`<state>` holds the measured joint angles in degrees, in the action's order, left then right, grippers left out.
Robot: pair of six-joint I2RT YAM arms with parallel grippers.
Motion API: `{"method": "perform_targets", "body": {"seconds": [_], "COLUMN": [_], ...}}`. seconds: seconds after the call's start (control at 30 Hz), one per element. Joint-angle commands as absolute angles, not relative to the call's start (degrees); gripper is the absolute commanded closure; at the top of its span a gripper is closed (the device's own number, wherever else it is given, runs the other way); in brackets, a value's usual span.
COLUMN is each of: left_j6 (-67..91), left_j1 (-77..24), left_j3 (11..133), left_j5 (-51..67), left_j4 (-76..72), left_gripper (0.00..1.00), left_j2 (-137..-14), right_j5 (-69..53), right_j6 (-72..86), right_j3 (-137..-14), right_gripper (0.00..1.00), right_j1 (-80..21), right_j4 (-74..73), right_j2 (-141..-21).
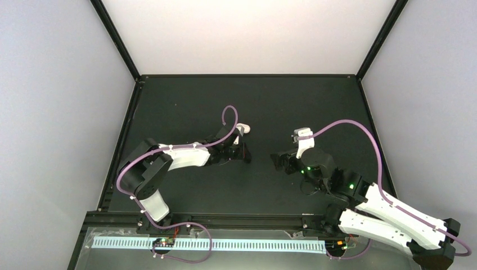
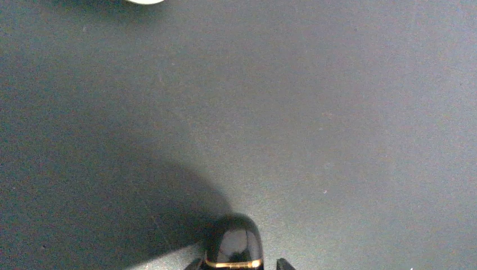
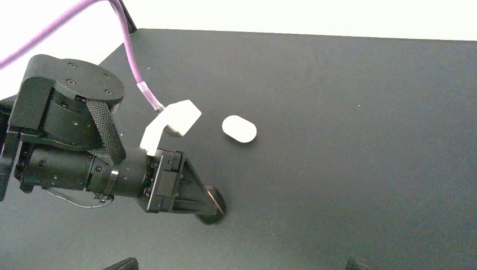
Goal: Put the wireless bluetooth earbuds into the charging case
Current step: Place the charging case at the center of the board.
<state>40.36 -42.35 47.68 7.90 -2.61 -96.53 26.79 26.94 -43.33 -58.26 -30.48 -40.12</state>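
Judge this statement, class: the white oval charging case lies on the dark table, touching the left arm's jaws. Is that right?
Not quite. The charging case does lie on the dark table, but apart from the jaws of the left arm, not touching them. The right wrist view shows bare table between them.

Charging case (image 2: pixel 145 1) clipped by left wrist view's top edge. My right fingertips (image 3: pixel 357 262) barely enter frame, rest cut off.
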Motion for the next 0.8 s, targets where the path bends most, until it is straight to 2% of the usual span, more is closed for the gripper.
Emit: {"method": "perform_targets", "body": {"seconds": [0.0,0.17,0.37,0.47,0.57,0.67,0.77], "left_j6": [41.77,41.54,40.60,39.91,40.19,39.85,37.85], "left_j1": [-41.93,-41.90,-41.92,-41.80,-40.18,-38.11,-37.47], "left_j3": [48.65,47.99,46.42,44.29,40.49,38.16,38.83], "left_j5": [8.92,8.82,6.28,2.52,-0.47,-3.16,-9.36], "left_j4": [-2.06,-1.26,1.35,3.11,4.35,8.18,14.79], "left_gripper": [0.65,0.57,0.39,0.27,0.03,0.01,0.01], "left_j2": [-97.77,-97.66,-94.81,-91.38,-86.47,-79.08,-69.06], "right_j5": [28.20,28.73,28.81,28.76,27.72,26.86,32.34], "right_j6": [26.26,24.82,24.35,24.43,24.61,24.72,26.69], "right_j3": [-45.39,-46.75,-47.63,-47.76,-48.21,-47.96,-46.73], "right_gripper": [0.04,0.04,0.04,0.04,0.03,0.01,0.00], "right_j1": [-58.45,-58.39,-58.43,-58.45,-58.42,-58.44,-58.45], "right_j4": [-31.55,-31.93,-32.38,-32.72,-32.84,-31.71,-30.40], "right_j2": [-39.37,-40.17,-40.20,-40.08,-39.58,-38.20,-36.79]}}
